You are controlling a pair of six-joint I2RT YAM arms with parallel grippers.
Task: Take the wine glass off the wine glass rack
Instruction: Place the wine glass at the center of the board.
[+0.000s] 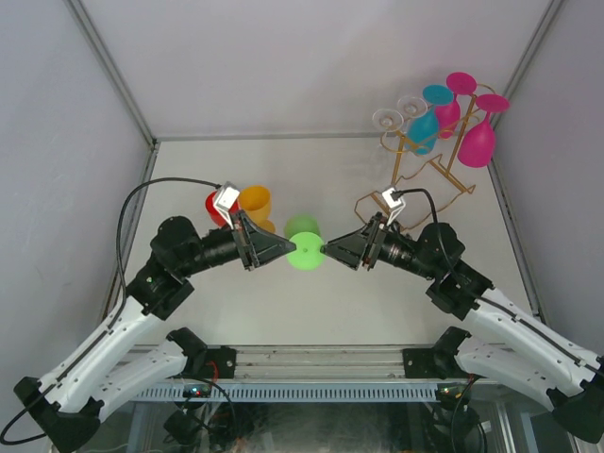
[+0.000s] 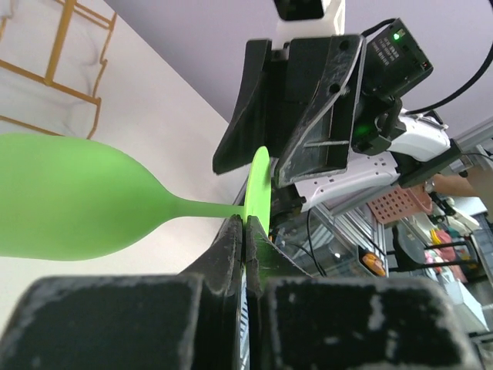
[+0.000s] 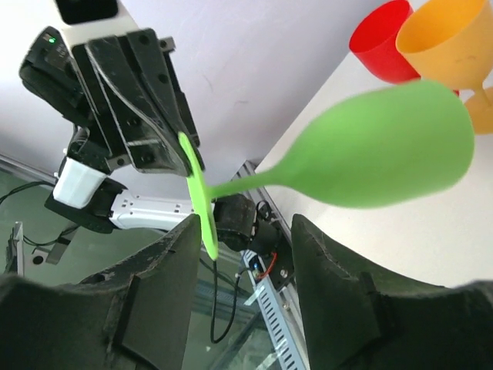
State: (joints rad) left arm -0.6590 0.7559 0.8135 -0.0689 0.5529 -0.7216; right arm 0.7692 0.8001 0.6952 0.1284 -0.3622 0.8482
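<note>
My left claw (image 1: 293, 250) is pressed together on the foot of the green wine glass (image 1: 304, 243), which hangs upside down above the desk (image 1: 377, 311) at mid-frame. My right claw (image 1: 327, 250) stands spread on either side of that foot. The wine glass rack (image 1: 453, 160) stands upper right, well apart.

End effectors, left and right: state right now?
Left end effector: closed on the green wine glass, pinching its foot.
Right end effector: open, holding nothing.
</note>
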